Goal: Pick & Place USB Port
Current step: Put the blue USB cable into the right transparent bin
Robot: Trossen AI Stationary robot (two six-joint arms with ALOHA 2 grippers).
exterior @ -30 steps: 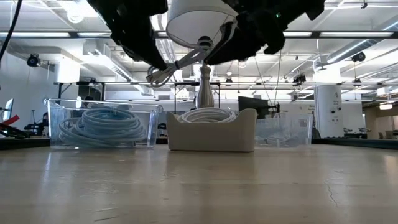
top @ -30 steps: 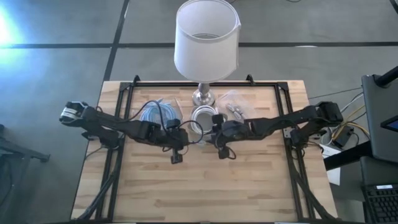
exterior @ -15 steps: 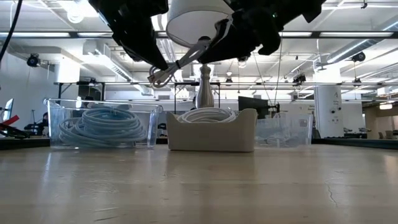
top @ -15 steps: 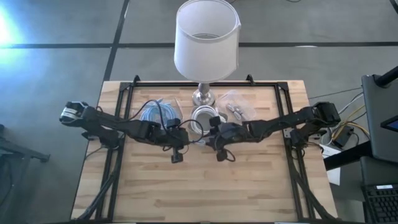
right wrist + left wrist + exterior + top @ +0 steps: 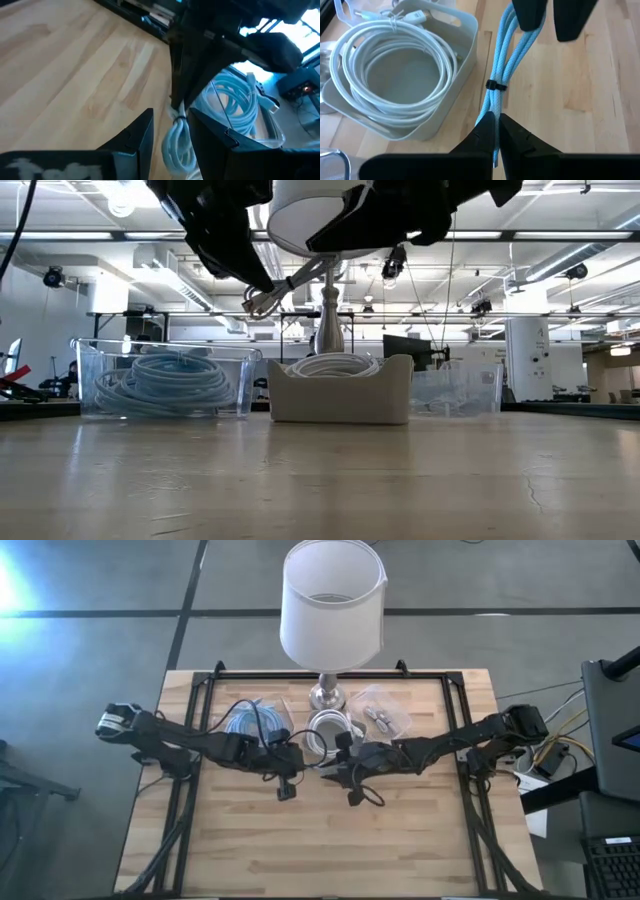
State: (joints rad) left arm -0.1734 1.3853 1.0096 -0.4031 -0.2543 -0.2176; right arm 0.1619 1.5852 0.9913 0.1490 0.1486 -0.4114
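Two grippers meet mid-table: the left gripper (image 5: 495, 125) clamps the bundled light-blue braided USB cable (image 5: 502, 75) aloft, while the right gripper (image 5: 172, 125), fingers parted around it, seemingly readies a handover.

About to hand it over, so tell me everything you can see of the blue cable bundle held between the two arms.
The blue cable bundle is a light-blue braided cord folded into parallel strands, bound midway by a black tie. It hangs in the air above the wooden table, beside the white tray. The left gripper is shut on one end; the right gripper straddles the looped other end, fingers on either side.
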